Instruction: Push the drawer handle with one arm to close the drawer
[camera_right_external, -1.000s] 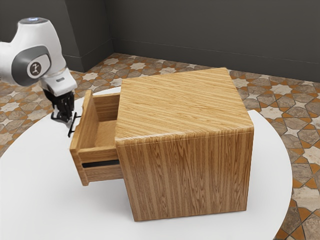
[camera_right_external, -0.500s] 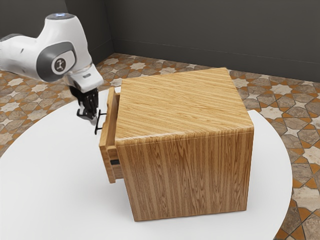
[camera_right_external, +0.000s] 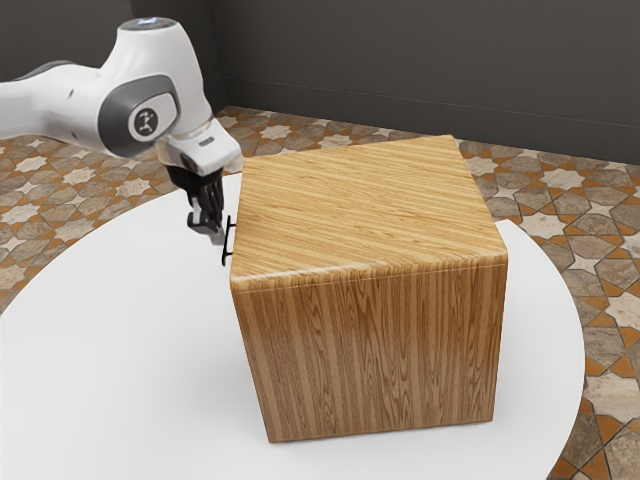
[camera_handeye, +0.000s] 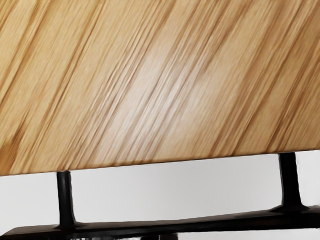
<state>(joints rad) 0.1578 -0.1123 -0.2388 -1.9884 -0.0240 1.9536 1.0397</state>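
White round table (camera_right_external: 120, 350), dark wall (camera_right_external: 400, 70), busy tiled floor (camera_right_external: 600, 270). Black bar handle (camera_handeye: 225, 223) on two posts, at the wooden cabinet (camera_right_external: 370, 350)'s edge, exterior view's left, near the gripper (camera_right_external: 212, 234) (clenched or released? can't tell, lol).

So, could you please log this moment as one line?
black gripper at black bar handle | boxy striped-wood cabinet, no drawer jutting out | closing looks complete

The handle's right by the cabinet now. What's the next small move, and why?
I'd ease the gripper back toward the exterior view's left, away from the handle: its posts reach the cabinet's edge with no drawer side jutting out, so the drawer looks shut and more pushing seems needless.
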